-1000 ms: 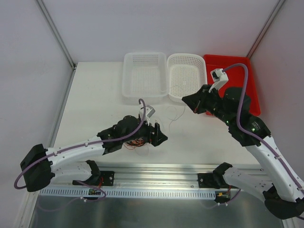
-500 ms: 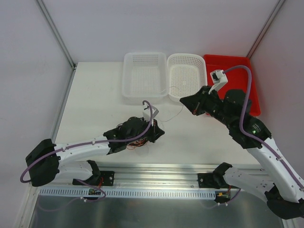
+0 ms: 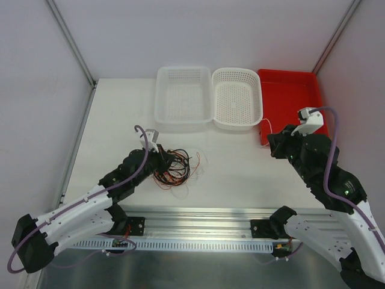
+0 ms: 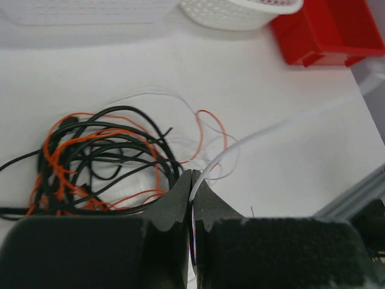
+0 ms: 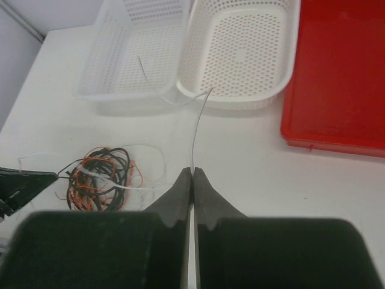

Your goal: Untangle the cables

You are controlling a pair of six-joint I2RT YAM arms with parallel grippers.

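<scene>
Cables [image 3: 174, 170]: a loose black and orange tangle lay on the table [image 3: 114, 114], on the near left, in front of the clear basket [image 3: 161, 111].
Left gripper [image 4: 192, 178]: clenched on a white cable [image 4: 271, 129] above the tangle. The cable ran off to the right.
Right gripper [image 5: 192, 173]: pressed together on a thin white cable too, with the free end pointing far, toward the white basket [image 5: 240, 99]. Whether it was the same cable could not be told.
Red tray [image 3: 289, 102]: far right, near the right gripper.
</scene>
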